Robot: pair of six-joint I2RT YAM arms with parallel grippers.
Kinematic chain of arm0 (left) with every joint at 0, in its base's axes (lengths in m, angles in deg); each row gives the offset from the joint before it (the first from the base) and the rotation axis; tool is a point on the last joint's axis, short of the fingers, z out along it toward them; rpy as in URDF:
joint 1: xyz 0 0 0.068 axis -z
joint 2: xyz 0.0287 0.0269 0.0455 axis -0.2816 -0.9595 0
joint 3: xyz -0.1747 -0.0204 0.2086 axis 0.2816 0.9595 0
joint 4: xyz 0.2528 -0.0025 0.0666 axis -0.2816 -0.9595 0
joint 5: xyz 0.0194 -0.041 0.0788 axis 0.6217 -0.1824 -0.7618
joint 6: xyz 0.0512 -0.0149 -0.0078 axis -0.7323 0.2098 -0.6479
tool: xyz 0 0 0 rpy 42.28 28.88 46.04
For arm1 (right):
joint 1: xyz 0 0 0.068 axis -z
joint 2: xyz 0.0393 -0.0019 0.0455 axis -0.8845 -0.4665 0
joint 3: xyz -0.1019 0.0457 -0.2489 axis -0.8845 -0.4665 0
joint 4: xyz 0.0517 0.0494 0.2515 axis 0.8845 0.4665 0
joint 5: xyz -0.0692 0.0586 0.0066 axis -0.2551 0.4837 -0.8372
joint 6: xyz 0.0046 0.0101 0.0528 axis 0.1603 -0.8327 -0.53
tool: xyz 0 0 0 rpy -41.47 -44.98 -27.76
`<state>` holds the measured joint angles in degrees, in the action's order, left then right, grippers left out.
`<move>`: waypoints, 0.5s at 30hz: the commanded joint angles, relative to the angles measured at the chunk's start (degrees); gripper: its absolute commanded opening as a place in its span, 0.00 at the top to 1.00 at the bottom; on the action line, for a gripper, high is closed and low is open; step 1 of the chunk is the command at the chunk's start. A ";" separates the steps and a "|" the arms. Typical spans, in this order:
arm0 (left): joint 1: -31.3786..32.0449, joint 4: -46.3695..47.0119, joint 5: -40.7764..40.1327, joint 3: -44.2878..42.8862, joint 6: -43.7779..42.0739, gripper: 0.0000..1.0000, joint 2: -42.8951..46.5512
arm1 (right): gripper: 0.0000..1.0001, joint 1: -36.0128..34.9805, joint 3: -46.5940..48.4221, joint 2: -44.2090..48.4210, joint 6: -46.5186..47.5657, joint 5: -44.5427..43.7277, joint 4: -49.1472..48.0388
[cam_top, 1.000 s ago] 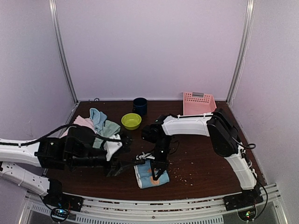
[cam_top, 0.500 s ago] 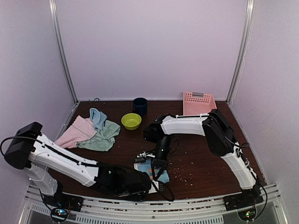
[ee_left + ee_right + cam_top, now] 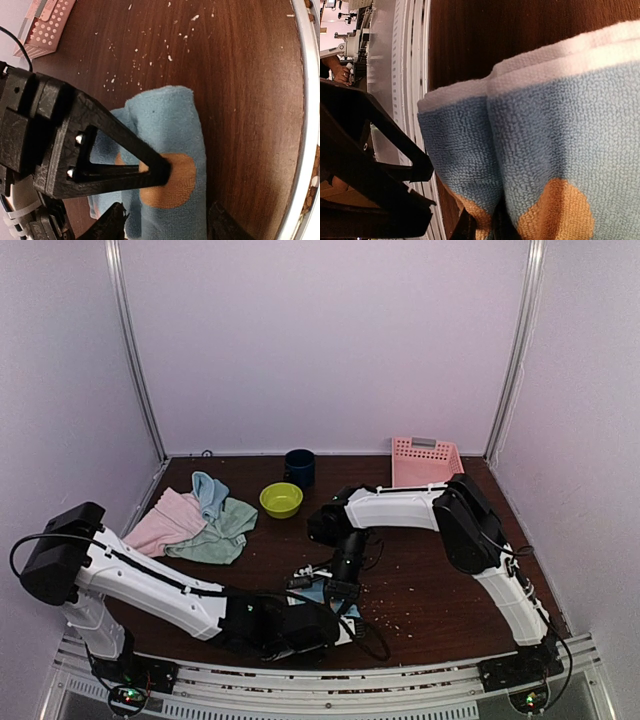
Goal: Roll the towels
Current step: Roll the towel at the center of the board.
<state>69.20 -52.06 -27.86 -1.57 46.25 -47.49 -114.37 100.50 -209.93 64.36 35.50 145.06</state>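
Patched towel [image 3: 172, 117]: just beside the surface's [image 3: 240, 75] front rail [image 3: 306, 100], crumb-strewn wood open beyond. Left jaws spread astride its end. Right jaws pressed together, pinching it at the orange patch [image 3: 181, 192].

Nubbly terry-cloth towel [image 3: 172, 125] on a smooth, dark wood-grain table [image 3: 245, 75]; matt black plastic fingers [image 3: 131, 142].

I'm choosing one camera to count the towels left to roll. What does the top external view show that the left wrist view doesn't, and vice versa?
Only the top external view: the pink towel, mint green towel and pale blue towel heaped at the rear left, the lime-green bowl and a dark cup. Only the left wrist view: the orange patch on the patterned towel, seen clearly. Both: that patterned towel and the pink basket.
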 commanded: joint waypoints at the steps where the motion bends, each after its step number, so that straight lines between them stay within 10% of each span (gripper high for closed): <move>1: -0.38 1.75 -0.33 -0.41 -0.23 0.42 -1.73 | 0.94 0.01 -2.31 -2.86 -0.70 -6.62 -3.00; 9: -0.97 0.13 4.10 -0.37 1.22 0.47 -4.89 | 0.94 0.06 -2.46 -2.56 -0.61 -5.96 -2.88; 15: -2.70 1.09 7.92 -0.86 1.78 0.73 -6.16 | 0.88 0.19 -0.77 -0.74 0.24 -4.16 -1.21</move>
<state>67.80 -51.21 -25.08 -1.94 47.14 -51.77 -114.22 100.11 -209.93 63.66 36.26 144.93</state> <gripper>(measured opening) 0.332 0.098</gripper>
